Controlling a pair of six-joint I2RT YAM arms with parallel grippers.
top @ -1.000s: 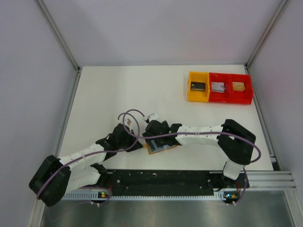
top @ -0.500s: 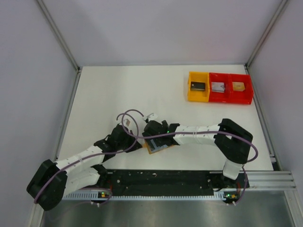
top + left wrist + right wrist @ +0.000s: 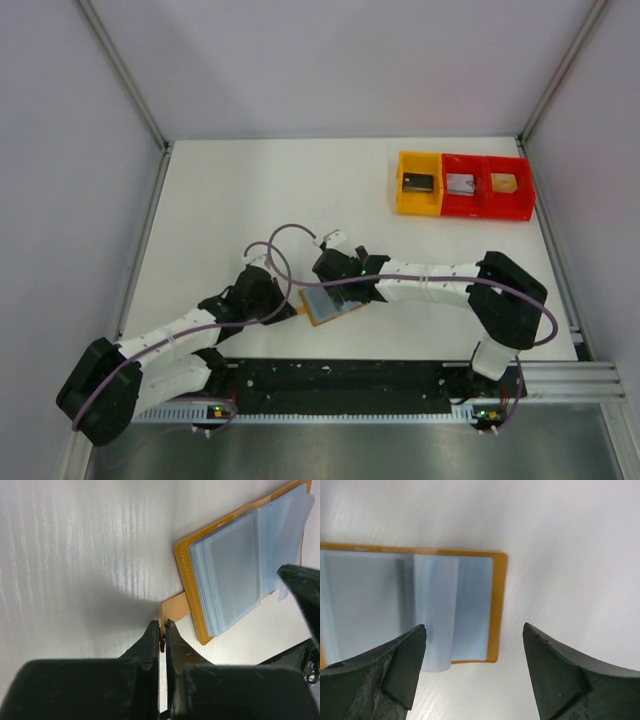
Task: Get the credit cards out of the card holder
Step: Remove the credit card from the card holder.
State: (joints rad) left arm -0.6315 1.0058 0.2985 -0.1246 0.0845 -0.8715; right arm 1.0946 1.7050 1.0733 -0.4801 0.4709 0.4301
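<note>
White table (image 3: 250,190); open card holder (image 3: 327,305) partly under right pincer (image 3: 474,630).

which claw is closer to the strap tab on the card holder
Left. The left claw is shut on the strap tab beside the card holder; the right claw hangs open above the holder's far half, away from the tab.
</note>
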